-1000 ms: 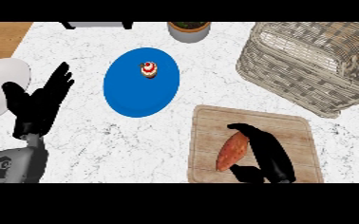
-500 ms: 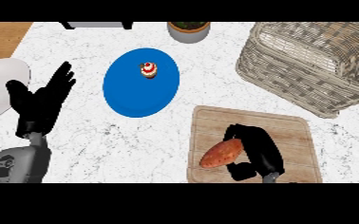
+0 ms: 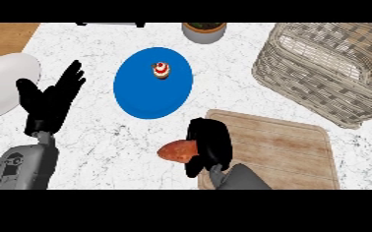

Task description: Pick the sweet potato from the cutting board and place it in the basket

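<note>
The sweet potato (image 3: pixel 174 151) sits in the curled right hand (image 3: pixel 209 142), poking out past the left edge of the cutting board (image 3: pixel 283 142). It looks stiff, fairly heavy and tapered, so gripping around its thick middle seems wisest. The basket (image 3: pixel 320 73) stands well apart, upper right. The left hand (image 3: pixel 51 101) rests open at left.

The work surface is a white marbled counter (image 3: pixel 109 142). On it are placed a blue plate (image 3: pixel 141 96) near the centre, a wicker basket (image 3: pixel 320 73) at 2 o'clock, a wooden cutting board (image 3: pixel 283 147) at 4 o'clock and a grey pot (image 3: pixel 203 33) at 12 o'clock. A white rounded object (image 3: pixel 13 81) is seen at 9 o'clock.
</note>
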`<state>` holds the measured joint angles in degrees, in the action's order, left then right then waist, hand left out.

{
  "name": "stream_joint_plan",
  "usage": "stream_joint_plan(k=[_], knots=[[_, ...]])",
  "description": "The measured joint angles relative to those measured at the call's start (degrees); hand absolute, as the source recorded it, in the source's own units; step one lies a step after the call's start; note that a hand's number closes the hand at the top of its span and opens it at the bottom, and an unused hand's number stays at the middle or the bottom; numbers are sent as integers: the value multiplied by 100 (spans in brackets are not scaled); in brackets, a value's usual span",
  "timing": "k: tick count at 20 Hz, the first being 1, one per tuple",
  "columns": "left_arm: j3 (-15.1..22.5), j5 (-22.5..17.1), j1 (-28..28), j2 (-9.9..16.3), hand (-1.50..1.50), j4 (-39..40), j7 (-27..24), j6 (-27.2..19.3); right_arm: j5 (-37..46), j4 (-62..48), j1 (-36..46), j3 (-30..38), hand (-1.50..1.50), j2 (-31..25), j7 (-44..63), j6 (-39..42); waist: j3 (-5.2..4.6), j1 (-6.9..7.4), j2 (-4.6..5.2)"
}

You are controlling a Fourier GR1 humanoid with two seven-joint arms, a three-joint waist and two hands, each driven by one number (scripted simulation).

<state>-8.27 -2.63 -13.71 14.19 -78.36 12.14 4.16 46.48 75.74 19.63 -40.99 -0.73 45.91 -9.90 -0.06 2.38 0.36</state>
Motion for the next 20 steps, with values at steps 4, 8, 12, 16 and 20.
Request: stream_joint_plan(k=[4,8,12,16,20], knots=[[-2,18,-83,18,0,26,24,-1,-670,-184,595,-511,150,43,442,-996,8,36,6],[-15,-13,4,0,0,17,-10,28,-867,190,938,-734,150,55,365,-2011,12,34,-12],[-61,19,19,22,0,116,-76,3,-484,473,1543,-933,150,55,708,-2609,5,-50,-38],[-105,13,13,59,0,135,-43,3,107,735,2141,-866,150,42,1364,-2660,1,-129,-65],[-129,-15,79,74,0,7,37,3,547,974,2637,-467,150,30,1836,-2264,0,-187,-84]])
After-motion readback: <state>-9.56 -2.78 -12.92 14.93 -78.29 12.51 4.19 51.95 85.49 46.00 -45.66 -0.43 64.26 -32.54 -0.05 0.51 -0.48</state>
